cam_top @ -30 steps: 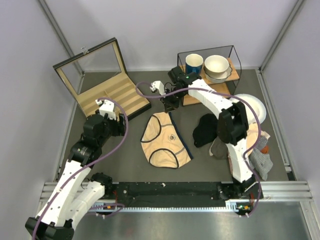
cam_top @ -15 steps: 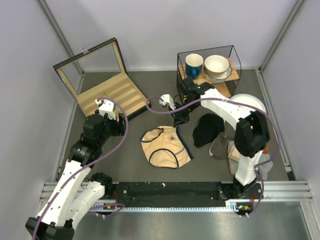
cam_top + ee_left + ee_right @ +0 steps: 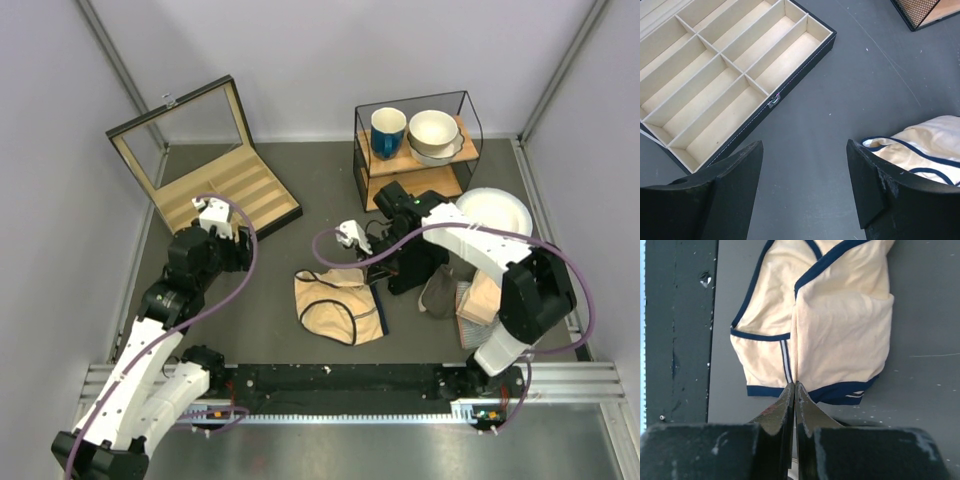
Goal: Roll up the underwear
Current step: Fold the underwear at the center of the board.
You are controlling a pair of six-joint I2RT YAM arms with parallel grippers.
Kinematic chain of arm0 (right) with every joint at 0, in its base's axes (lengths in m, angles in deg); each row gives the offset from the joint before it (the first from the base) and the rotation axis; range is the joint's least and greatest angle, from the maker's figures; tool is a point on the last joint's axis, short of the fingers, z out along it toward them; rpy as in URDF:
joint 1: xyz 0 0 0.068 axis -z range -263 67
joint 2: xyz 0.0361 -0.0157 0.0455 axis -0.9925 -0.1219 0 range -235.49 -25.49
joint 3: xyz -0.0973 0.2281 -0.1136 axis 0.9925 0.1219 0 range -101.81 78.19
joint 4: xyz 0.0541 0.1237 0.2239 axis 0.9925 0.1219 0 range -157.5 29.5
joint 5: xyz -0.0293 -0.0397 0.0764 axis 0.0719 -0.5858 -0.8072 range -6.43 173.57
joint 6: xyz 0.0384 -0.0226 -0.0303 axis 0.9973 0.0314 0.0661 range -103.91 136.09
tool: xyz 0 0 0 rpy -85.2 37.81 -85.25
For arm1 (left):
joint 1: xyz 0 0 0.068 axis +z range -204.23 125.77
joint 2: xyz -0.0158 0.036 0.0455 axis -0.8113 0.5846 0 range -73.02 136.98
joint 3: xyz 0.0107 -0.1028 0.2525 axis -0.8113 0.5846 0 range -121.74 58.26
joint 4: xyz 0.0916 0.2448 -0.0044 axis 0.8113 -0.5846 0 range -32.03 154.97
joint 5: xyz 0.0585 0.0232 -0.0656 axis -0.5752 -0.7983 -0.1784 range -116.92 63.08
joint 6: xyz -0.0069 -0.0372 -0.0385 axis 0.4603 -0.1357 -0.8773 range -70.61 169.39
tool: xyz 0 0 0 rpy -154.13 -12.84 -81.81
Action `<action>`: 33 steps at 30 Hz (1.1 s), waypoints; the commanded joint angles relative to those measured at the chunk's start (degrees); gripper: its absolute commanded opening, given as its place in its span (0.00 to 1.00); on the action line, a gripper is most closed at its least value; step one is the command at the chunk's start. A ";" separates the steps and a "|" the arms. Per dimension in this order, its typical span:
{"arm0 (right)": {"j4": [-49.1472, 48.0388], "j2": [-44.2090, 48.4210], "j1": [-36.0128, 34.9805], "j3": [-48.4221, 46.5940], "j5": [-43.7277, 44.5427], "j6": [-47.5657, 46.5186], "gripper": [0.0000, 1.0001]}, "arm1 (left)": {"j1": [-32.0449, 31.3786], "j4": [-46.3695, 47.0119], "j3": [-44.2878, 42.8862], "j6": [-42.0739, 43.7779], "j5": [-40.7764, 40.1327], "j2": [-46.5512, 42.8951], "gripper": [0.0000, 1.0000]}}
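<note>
Near the table's (image 3: 320, 195) middle, right gripper (image 3: 795, 386) pinches the underwear's (image 3: 840, 330) hem, fingers together; left gripper (image 3: 804, 150) hovers spread wide, empty.

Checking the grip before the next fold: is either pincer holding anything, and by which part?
The right pincer is shut on the underwear, pinching its dark-edged hem. The left pincer is open and holds nothing.

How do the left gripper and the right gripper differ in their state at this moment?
The left gripper is open and holds nothing; the right gripper is shut on the hem of the underwear. The left gripper hangs over bare table beside the compartment box, touching no cloth; the right gripper pinches the cloth. The right one slants down at the table; the left points more sideways than down.
</note>
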 commanded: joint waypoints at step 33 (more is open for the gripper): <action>-2.87 8.82 -11.53 15.86 2.01 0.38 0.00 | 0.45 3.50 0.16 0.05 15.20 8.31 0.79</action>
